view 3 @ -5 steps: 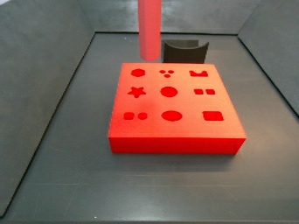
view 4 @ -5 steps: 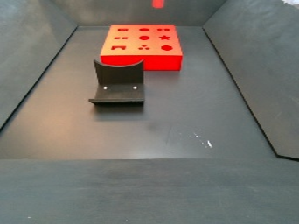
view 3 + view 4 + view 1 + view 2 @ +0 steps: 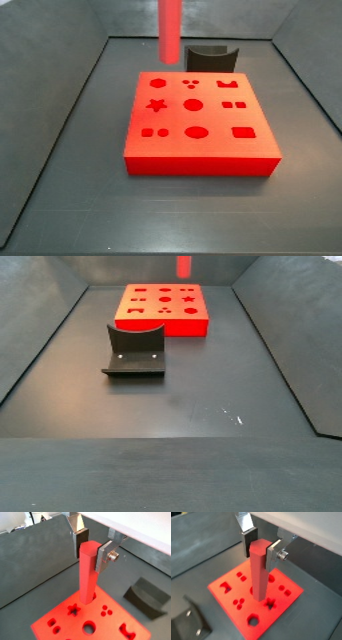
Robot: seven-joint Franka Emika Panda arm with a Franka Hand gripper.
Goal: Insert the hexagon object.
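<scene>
My gripper (image 3: 91,549) is shut on the top of the hexagon object (image 3: 87,574), a long bright red rod held upright between the silver fingers (image 3: 105,556). Both wrist views show this grip (image 3: 261,548). The rod (image 3: 260,574) hangs over the wide red block (image 3: 238,592) with shaped holes, clear of its top. In both side views only the rod's lower part shows (image 3: 171,30) (image 3: 183,265), above the block (image 3: 198,125) (image 3: 163,308). The gripper is out of view there.
The dark fixture (image 3: 135,349) stands on the floor beside the block, also seen in the wrist views (image 3: 148,597) (image 3: 188,619) and behind the block (image 3: 210,57). Grey sloping walls (image 3: 74,90) enclose the dark floor (image 3: 187,406).
In a side view the rod's lower end reaches a little further down than before. The block and fixture have not moved.
</scene>
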